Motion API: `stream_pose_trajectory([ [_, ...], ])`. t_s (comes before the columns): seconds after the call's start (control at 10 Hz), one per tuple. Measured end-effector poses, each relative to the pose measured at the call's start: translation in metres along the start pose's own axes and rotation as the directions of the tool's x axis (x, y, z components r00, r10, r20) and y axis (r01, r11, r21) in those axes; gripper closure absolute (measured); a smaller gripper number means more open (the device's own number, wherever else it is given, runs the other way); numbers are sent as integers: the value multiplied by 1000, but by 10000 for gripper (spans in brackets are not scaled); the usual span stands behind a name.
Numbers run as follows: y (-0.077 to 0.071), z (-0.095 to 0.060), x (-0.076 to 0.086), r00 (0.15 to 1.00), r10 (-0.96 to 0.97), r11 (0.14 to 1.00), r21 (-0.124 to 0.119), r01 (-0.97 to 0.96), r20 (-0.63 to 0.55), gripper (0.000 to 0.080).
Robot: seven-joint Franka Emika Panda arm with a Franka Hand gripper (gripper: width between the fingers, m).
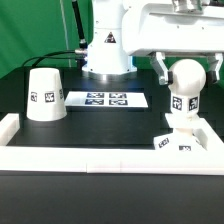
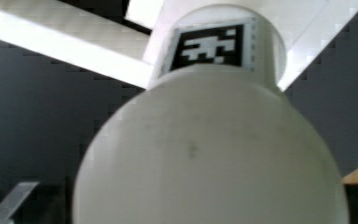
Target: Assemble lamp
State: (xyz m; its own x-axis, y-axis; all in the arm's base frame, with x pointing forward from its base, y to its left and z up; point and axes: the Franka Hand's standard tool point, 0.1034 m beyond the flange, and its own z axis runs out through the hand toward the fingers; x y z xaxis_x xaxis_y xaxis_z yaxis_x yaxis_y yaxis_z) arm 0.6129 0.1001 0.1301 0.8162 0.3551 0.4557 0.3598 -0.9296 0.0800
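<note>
The ball-shaped bulb [image 1: 186,80] stands upright at the exterior view's right, its tagged stem [image 1: 180,104] set into the small square base [image 1: 174,141]. My gripper [image 1: 186,72] is over the bulb with a dark finger on each side, and the fingers are wide apart, so it looks open. In the wrist view the bulb [image 2: 202,140] fills the picture, with its tagged stem [image 2: 215,48] beyond it. My gripper [image 2: 190,200] straddles the bulb, and only finger edges show at the frame's sides. The tapered shade [image 1: 45,95] stands mouth down at the exterior view's left.
The marker board [image 1: 105,99] lies flat between the shade and the bulb. A low white wall [image 1: 100,158] runs along the near edge and turns back at both ends. The arm's white pedestal [image 1: 105,55] stands behind the marker board.
</note>
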Motion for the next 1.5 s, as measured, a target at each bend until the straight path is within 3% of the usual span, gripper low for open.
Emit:
stream_pose_trajectory([
  [0.2,-1,-9,6,1000,-4,1000,5,4,6,101],
  [0.6,-2,-6,1,999,-5,1000,18,5,43,101],
  [0.7,-4,-3,-2,996,-5,999,33,2,84,101],
  [0.8,-7,-3,-4,984,-3,998,66,-8,176,101],
  [1.2,-9,-2,0,919,-19,991,132,-36,393,101],
  [1.5,-7,2,0,912,-19,990,138,-41,411,101],
])
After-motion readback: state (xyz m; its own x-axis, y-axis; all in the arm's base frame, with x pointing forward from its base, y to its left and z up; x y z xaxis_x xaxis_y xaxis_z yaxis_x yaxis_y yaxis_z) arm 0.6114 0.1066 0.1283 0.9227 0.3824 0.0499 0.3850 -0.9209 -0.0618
